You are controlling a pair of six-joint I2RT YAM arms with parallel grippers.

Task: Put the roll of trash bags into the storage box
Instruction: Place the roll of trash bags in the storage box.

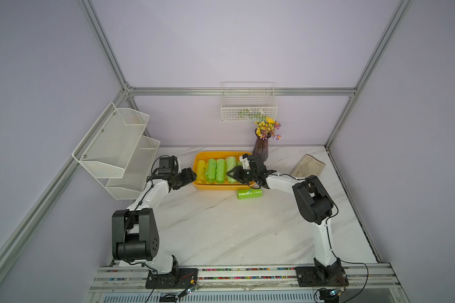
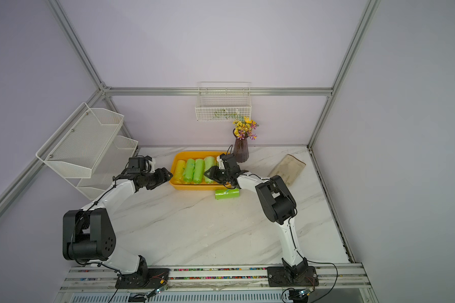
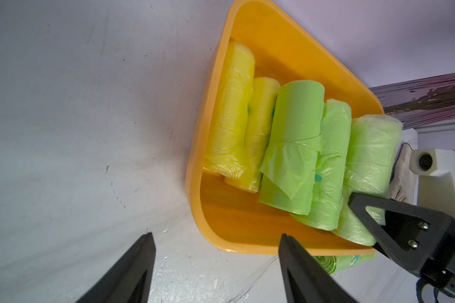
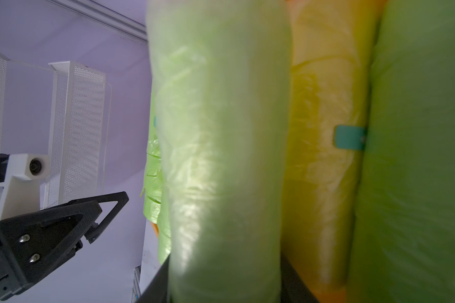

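Currently the right jaws clasp the soft, light pale-green plastic trash-bag roll [image 4: 221,157] mid-body (film likely slippery); left jaws released.

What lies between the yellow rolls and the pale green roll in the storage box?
Two bright green rolls, lying side by side; clearest in the left wrist view, also in both top views.

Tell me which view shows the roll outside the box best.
Both top views: the roll lies whole on the table beside the box. Left wrist catches only its end past the box rim; right wrist misses it.
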